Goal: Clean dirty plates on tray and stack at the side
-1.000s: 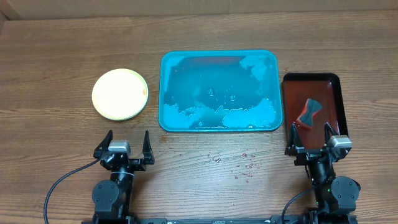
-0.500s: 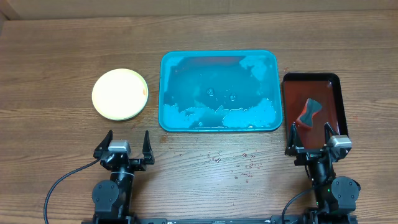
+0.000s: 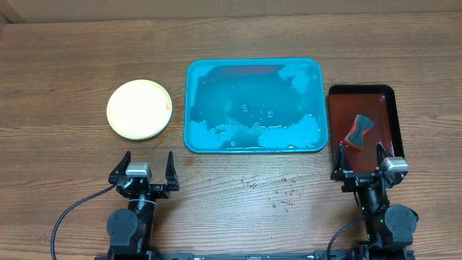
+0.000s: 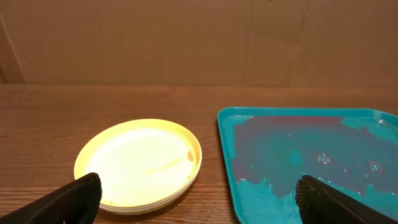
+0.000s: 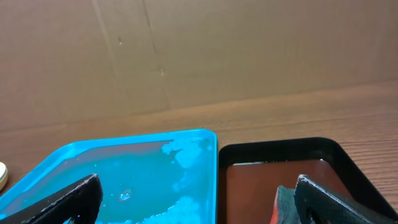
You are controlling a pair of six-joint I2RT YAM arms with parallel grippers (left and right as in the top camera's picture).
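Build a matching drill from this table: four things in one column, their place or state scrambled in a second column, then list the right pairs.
Things
1. stack of plates
2. turquoise tray
3. dark red tray
4. left gripper

Place or state
A. open, holding nothing
B. carries the dark bow-shaped piece
C. white foam along its near edge, no plate inside
D. directly on the table, left of both trays

Pairs: 1-D, 2-C, 3-B, 4-A

stacked pale yellow plates (image 4: 140, 163) left of the foamy turquoise tray (image 4: 311, 165), wide-spread left pincer (image 4: 199, 200) fingertips (image 4: 71, 198) at the bottom corners
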